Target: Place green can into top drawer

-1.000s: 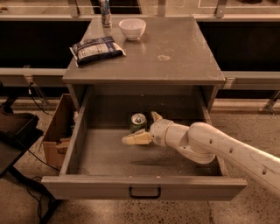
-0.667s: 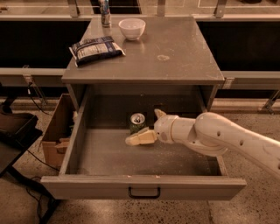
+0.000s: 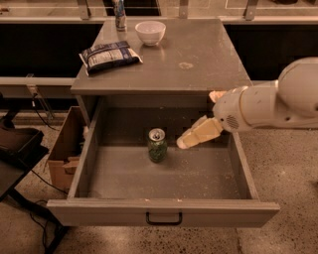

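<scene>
The green can stands upright on the speckled floor of the open top drawer, near the middle and toward the back, its silver top showing. My gripper is to the right of the can and a little above it, over the drawer's right back part. It is open and empty, and apart from the can. One cream finger points down-left toward the can. The other finger sits near the cabinet's top edge. The white arm comes in from the right.
On the cabinet top lie a chip bag, a white bowl and a slim blue-white can. A cardboard box stands on the floor left of the drawer, and dark furniture is further left.
My gripper was at the can, low in the drawer. It has drawn back to the right and upward, and the can now stands alone.
</scene>
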`<state>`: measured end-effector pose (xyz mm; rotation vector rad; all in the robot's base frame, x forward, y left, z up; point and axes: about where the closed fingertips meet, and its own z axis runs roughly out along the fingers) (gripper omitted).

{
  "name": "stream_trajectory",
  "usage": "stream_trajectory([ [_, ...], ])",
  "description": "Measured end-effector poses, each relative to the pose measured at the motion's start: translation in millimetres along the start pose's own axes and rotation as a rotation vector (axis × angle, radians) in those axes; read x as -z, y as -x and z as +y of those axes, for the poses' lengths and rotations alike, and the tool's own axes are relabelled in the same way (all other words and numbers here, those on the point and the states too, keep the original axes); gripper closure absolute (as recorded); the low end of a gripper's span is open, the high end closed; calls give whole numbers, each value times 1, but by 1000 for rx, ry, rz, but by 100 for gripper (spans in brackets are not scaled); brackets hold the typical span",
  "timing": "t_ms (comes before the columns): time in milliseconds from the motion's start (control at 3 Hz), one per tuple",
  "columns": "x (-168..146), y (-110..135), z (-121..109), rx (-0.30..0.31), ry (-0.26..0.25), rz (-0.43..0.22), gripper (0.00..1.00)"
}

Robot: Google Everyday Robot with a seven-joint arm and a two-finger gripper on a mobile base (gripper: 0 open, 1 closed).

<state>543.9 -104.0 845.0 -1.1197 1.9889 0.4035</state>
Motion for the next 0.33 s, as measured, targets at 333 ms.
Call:
stream_trajectory([
  [333, 92, 31, 3, 89, -71, 88, 0],
])
